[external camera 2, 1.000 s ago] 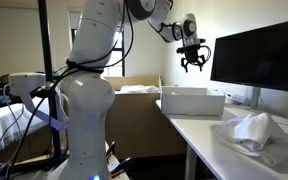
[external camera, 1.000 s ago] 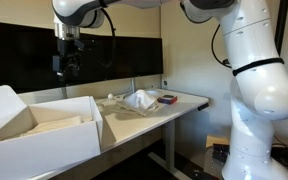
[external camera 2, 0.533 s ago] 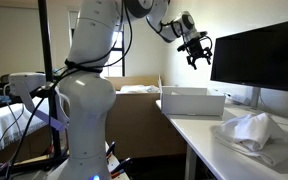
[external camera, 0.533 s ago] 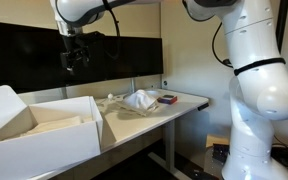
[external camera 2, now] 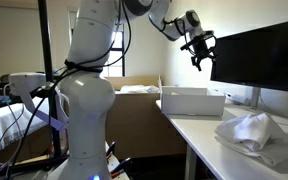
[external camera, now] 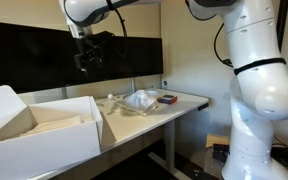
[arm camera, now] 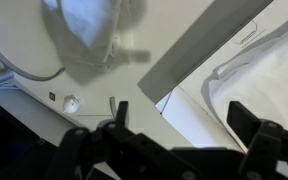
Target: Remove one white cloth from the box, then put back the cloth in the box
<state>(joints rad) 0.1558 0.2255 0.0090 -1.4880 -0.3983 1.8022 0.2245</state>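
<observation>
While the gripper point(external camera: 87, 62) hangs high above the tabletop point(external camera: 189, 102), in front of the glossy black monitor point(external camera: 134, 55), its dark fingers point(arm camera: 120, 114) stand spread wide with nothing between them, as the wrist view shows. The box point(external camera: 44, 135) is a large white cardboard carton with plain, matte sides. It sits at the near left end of the tabletop, with an angular flap folded outward on its left. Its top is open, and pale, flat folded material lies inside.

The white cloth point(external camera: 139, 99) lies outside the box, to its right on the tabletop, and well below the gripper. It is a soft, crumpled heap with rounded folds. Just right of the heap rests a small, flat blue-and-red object point(external camera: 168, 98). The robot body point(external camera: 259, 90), smooth, white and bulbous, fills the right side of that exterior view.

In an exterior view taken from the table's other end, the cloth point(external camera 2: 252, 130) is the nearer thing, the low, straight-walled box point(external camera 2: 192, 102) sits farther back, and the gripper point(external camera 2: 199, 52) is above the box. The wrist view is blurred. The cloth point(arm camera: 89, 35) shows as a wrinkled pale mass at upper left, and a smooth grey band crosses diagonally beside it.
</observation>
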